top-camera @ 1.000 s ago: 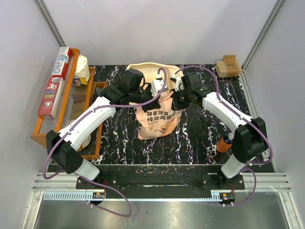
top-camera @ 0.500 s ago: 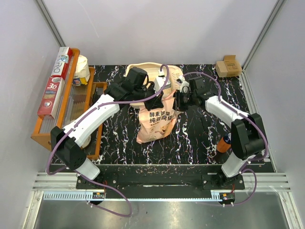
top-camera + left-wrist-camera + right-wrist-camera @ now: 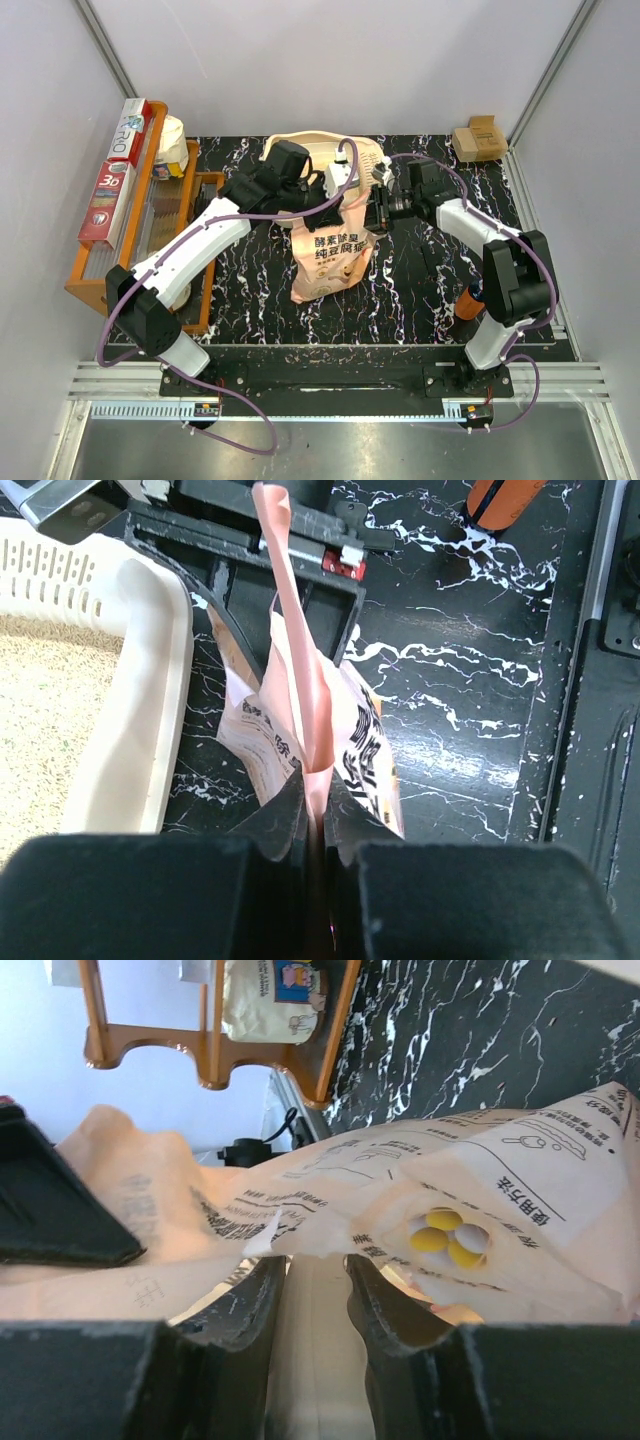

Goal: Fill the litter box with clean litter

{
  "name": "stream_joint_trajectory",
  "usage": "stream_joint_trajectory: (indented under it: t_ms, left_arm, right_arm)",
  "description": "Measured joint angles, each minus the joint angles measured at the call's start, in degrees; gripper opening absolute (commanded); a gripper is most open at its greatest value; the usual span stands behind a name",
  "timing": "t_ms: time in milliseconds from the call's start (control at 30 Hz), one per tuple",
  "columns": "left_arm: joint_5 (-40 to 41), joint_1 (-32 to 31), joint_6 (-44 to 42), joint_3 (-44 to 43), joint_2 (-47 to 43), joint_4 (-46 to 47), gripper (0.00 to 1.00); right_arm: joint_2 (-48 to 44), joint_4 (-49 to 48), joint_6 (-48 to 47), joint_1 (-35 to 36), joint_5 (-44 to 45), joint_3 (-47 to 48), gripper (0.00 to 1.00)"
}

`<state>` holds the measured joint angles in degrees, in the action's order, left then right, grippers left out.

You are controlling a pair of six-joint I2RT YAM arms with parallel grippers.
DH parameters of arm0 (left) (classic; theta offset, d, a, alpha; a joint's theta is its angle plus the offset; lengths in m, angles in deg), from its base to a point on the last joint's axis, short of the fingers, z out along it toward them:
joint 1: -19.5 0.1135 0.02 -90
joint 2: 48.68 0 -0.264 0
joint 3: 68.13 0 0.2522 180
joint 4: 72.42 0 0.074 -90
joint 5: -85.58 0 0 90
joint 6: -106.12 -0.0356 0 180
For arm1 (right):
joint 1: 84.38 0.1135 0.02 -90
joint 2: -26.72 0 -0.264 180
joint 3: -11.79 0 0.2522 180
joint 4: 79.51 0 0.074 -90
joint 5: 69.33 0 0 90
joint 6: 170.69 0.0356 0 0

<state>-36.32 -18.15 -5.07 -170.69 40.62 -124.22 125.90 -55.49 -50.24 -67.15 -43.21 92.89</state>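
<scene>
The cream litter box [image 3: 290, 140] sits at the back of the table; its rim [image 3: 140, 690] and slotted end show in the left wrist view. Pale clean litter [image 3: 40, 710] lies inside it. The pink-and-white bag [image 3: 330, 250] hangs between both arms, just in front of the box. My left gripper [image 3: 328, 195] [image 3: 318, 780] is shut on a pink strip of the bag's edge. My right gripper [image 3: 378, 207] [image 3: 315, 1260] grips the bag's upper right side, with a pale fold filling its jaws.
An orange wooden tray [image 3: 120, 250] holding long boxes [image 3: 115, 175] runs along the left side. A small cardboard box [image 3: 478, 138] is at the back right. An orange bottle [image 3: 468, 300] stands beside the right arm's base.
The right arm has drawn its elbow in and turned its wrist, still on the bag. The bag's lower end has swung slightly toward the front. The left arm has hardly moved.
</scene>
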Motion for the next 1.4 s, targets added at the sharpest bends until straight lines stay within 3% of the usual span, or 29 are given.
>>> stream_joint_trajectory:
  t_ms: [500,833,1400]
  left_arm:
    - [1.11,-0.35,-8.22,0.00,-1.77,-2.05,0.00]
    - [5.20,-0.33,-12.26,1.22,-6.40,-5.03,0.00]
    - [11.32,-0.15,-13.60,5.07,-10.08,-5.27,0.00]
  right_arm:
    - [1.84,3.56,3.74,-8.55,-10.88,4.33,0.00]
    - [2.58,4.66,7.85,-10.32,-12.41,9.14,0.00]
    - [5.42,5.64,10.27,-15.23,-15.32,9.29,0.00]
